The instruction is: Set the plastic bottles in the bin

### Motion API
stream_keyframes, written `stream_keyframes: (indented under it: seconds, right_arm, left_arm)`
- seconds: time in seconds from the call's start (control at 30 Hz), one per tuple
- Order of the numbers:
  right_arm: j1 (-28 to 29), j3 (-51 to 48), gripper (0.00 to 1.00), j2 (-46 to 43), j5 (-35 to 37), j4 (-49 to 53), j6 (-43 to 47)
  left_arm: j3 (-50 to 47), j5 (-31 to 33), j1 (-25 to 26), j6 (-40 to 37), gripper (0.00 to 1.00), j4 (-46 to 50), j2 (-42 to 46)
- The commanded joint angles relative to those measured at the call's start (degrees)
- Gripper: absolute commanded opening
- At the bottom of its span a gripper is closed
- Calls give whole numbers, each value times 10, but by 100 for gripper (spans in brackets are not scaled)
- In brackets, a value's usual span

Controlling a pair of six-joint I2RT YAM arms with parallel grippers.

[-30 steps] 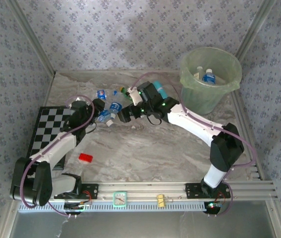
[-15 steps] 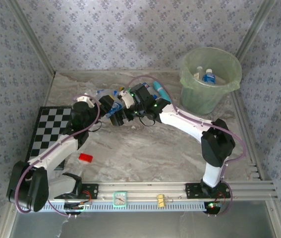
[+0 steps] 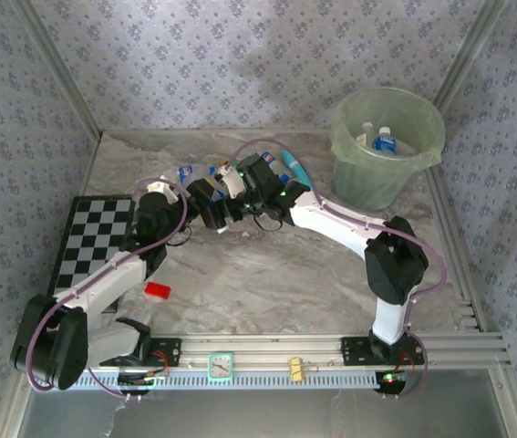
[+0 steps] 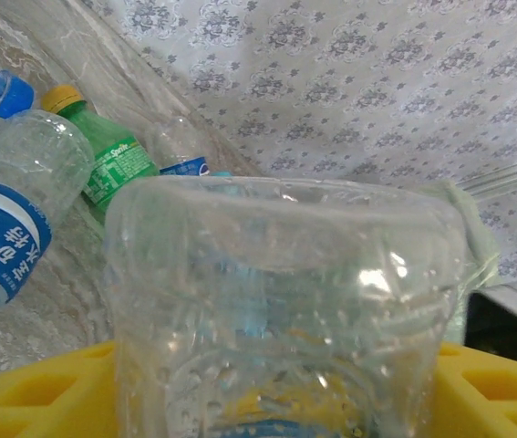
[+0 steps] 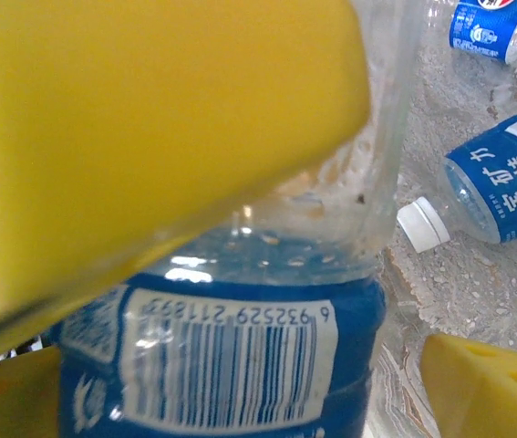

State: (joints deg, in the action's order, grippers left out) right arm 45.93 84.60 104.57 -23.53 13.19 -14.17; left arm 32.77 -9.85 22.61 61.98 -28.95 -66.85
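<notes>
At the back-middle of the marble table [image 3: 267,274], the two arms meet nose to nose. The left gripper [image 3: 205,203] is clamped on a clear bottle [image 4: 276,292]. On the left wrist camera its dimpled base sits wedged between the yellow fingers [image 4: 30,397], touching both sides.

The right gripper [image 3: 232,208] straddles a barcode bottle [image 5: 240,365] with a blue label. One yellow finger looms over it and the other finger [image 5: 486,388] stands off with a gap, so those jaws are apart and not gripping. Whether both grippers have the same bottle, I cannot tell.

Behind the left gripper's catch, a green Sprite bottle [image 4: 103,164] with a yellow cap and a blue-labelled bottle [image 4: 7,219] lie on their sides. Past the right gripper, a white-capped bottle [image 5: 491,187] lies on the marble.

The bin [image 3: 367,182] stands at the far right corner, well apart from both grippers, with two bottles [image 3: 384,140] inside. A red block [image 3: 157,291] sits near the checkerboard mat [image 3: 89,242].
</notes>
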Motion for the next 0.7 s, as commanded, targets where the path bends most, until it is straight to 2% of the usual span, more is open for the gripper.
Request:
stream_keyframes:
  seconds: [0.0, 0.13, 0.3, 0.4, 0.5, 0.57, 0.67]
  right_arm:
    - [6, 16, 87, 14, -13, -11, -11]
    - [6, 12, 77, 14, -10, -15, -11]
    - [6, 4, 55, 4, 1, -19, -6]
    - [4, -4, 51, -6, 7, -19, -3]
    - [3, -15, 49, -19, 17, -18, -2]
    - [2, -23, 49, -30, 24, -17, -1]
    - [1, -40, 48, -49, 36, -14, -1]
  left_arm:
    - [-6, 0, 5, 22, 70, -48, -1]
    - [-7, 2, 6, 25, 70, -51, -1]
    - [-8, 4, 7, 26, 71, -46, 1]
    - [-8, 3, 8, 27, 77, -42, 5]
    - [-7, 9, 8, 21, 93, -24, 16]
    - [-4, 18, 8, 9, 100, -3, 30]
    - [4, 37, 8, -18, 100, 36, 56]
